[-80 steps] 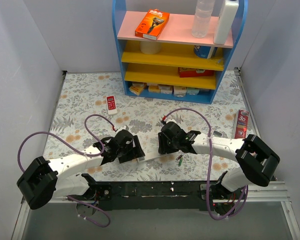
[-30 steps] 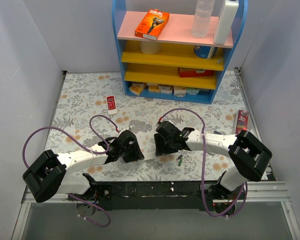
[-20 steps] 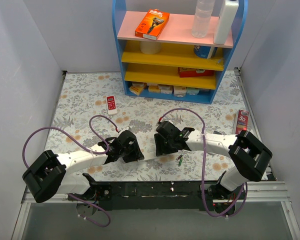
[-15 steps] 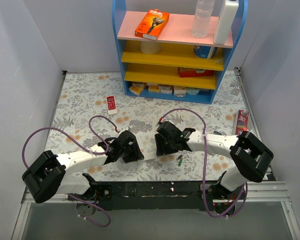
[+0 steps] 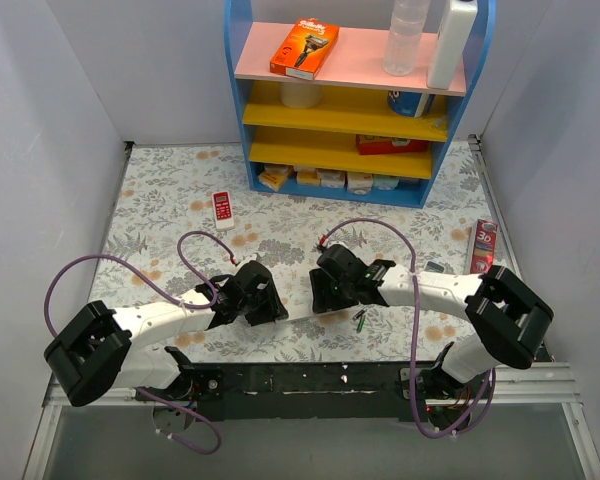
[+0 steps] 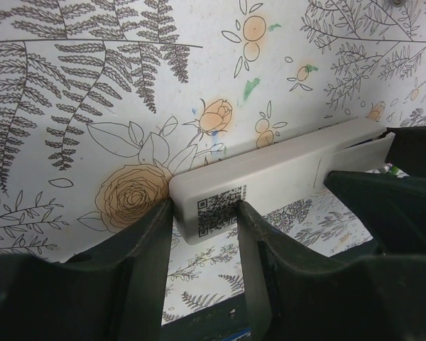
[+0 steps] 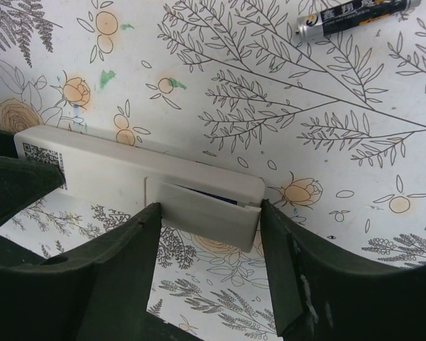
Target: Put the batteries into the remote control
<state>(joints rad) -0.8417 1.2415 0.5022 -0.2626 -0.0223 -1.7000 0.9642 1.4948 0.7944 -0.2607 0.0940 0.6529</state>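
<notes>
The slim white remote control (image 6: pixel 284 167) lies back-up on the flowered mat, seen between both grippers (image 5: pixel 298 316). My left gripper (image 6: pixel 204 213) is shut on its QR-code end. My right gripper (image 7: pixel 207 213) has its fingers against both ends of the battery cover (image 7: pixel 202 206), which sits tilted and ajar over the remote (image 7: pixel 113 167); something blue shows in the gap under it. A dark battery (image 7: pixel 358 15) lies loose on the mat beyond, hidden from above by the right arm. The left gripper (image 5: pixel 270 308) sits close by.
A shorter red-and-white remote (image 5: pixel 221 207) lies at the far left. The blue shelf unit (image 5: pixel 350 100) with boxes and bottles stands at the back. A red box (image 5: pixel 483 247) lies by the right wall. Purple cables loop over both arms.
Over the last second almost nothing has moved; the right arm's elbow shifted slightly. Both grippers keep their places on the remote.
</notes>
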